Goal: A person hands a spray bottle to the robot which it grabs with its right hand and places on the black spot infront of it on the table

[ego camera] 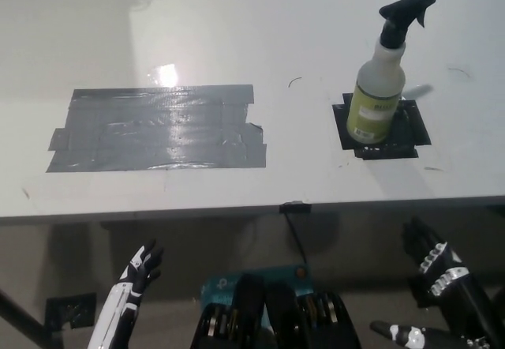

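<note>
The spray bottle (382, 80), whitish with a yellow-green label and a black trigger head, stands upright on the small black spot (383, 131) at the table's right. Nothing touches it. My black right hand (436, 270) hangs open in front of the table's front edge at the lower right, well apart from the bottle. Resting at the lower left below the table, my white left hand (140, 267) has its fingers spread and holds nothing.
A large patch of grey tape (158, 128) covers the left middle of the white table (260, 41). The table's front edge (252, 207) runs across the picture. A dark clip with a cable (294, 208) hangs at the edge's middle.
</note>
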`<action>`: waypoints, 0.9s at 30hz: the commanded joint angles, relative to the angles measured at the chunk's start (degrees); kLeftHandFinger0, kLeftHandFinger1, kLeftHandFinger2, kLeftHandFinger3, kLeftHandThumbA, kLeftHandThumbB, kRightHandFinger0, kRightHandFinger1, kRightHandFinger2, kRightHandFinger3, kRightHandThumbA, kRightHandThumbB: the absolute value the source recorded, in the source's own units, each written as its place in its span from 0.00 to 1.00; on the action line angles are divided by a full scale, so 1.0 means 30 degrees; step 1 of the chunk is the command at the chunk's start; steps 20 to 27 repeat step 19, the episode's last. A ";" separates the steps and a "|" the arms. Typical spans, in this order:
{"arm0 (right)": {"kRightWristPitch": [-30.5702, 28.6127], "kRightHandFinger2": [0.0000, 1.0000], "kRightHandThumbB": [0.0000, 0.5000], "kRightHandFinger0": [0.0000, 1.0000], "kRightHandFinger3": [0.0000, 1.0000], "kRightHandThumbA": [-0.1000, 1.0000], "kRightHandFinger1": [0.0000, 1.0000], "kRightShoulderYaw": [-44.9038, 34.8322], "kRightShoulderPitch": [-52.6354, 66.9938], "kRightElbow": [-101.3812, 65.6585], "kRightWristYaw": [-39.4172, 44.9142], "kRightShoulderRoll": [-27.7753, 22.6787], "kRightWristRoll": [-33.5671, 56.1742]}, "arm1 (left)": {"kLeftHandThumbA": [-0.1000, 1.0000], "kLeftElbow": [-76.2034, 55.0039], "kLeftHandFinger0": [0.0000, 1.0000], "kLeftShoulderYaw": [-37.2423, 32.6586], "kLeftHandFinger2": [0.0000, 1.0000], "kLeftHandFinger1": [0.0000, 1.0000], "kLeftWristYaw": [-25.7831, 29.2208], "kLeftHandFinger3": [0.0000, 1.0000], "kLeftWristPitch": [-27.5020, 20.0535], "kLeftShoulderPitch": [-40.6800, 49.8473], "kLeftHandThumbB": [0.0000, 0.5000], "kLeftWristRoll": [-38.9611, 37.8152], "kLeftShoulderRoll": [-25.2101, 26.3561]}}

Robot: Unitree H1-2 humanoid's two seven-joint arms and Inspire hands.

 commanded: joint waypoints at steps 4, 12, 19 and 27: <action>0.0169 1.00 0.89 1.00 1.00 1.00 1.00 0.0119 -0.0232 0.1156 0.0835 -0.0406 0.0495 | 1.00 -0.0004 1.00 -0.0178 1.00 1.00 -0.0154 1.00 -0.0964 0.0195 0.03 0.0195 0.0288; 0.0128 1.00 0.97 1.00 1.00 1.00 1.00 0.0485 -0.0061 0.1574 0.1252 -0.0717 -0.0080 | 1.00 0.0032 1.00 -0.0117 1.00 1.00 -0.0311 1.00 -0.0717 0.0492 0.06 -0.0351 0.0187; 0.0125 1.00 0.95 1.00 1.00 1.00 1.00 0.0350 -0.0262 0.1824 0.1261 -0.0686 -0.0063 | 1.00 0.0238 1.00 -0.0139 1.00 1.00 -0.0261 1.00 -0.0864 0.0262 0.03 -0.0257 0.0183; 0.0125 1.00 0.95 1.00 1.00 1.00 1.00 0.0350 -0.0262 0.1824 0.1261 -0.0686 -0.0063 | 1.00 0.0238 1.00 -0.0139 1.00 1.00 -0.0261 1.00 -0.0864 0.0262 0.03 -0.0257 0.0183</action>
